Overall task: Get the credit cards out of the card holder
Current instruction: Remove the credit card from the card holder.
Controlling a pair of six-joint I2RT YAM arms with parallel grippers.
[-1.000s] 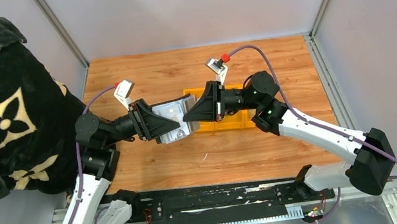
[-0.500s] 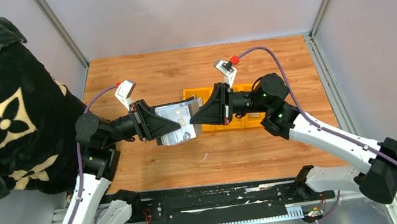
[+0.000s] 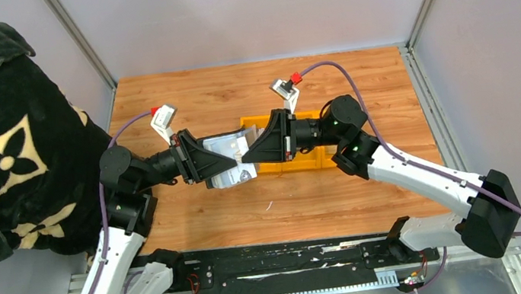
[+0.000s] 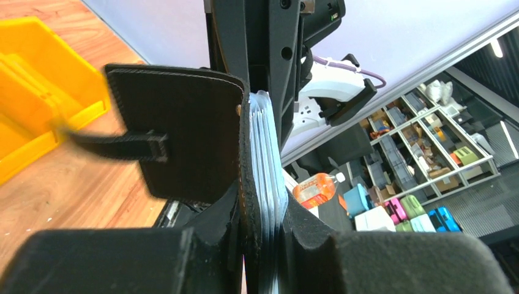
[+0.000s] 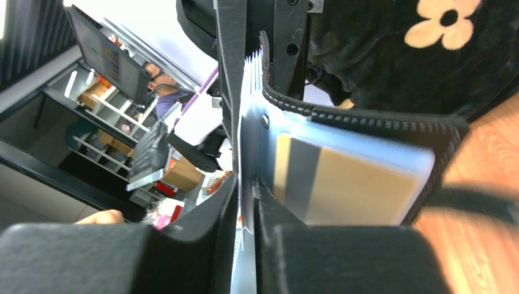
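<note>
From above, your left claw (image 3: pixel 233 168) holds the card holder (image 3: pixel 236 147) in the air over the worktop (image 3: pixel 182 104), with the right claw (image 3: pixel 246 153) at its open edge; half a second ago that claw stood further right

Left wrist: this claw is clenched on the holder and credit cards (image 4: pixel 267 153) together

Right wrist: your right claw pinches a pale card edge, and the tan card (image 5: pixel 361 193) sits inside, so I'd judge extraction barely begun

card holder (image 3: pixel 230 151) between left pincer (image 3: pixel 230 170) and right pincer (image 3: pixel 245 154) | bin (image 3: pixel 315 161) below right pincer
</note>
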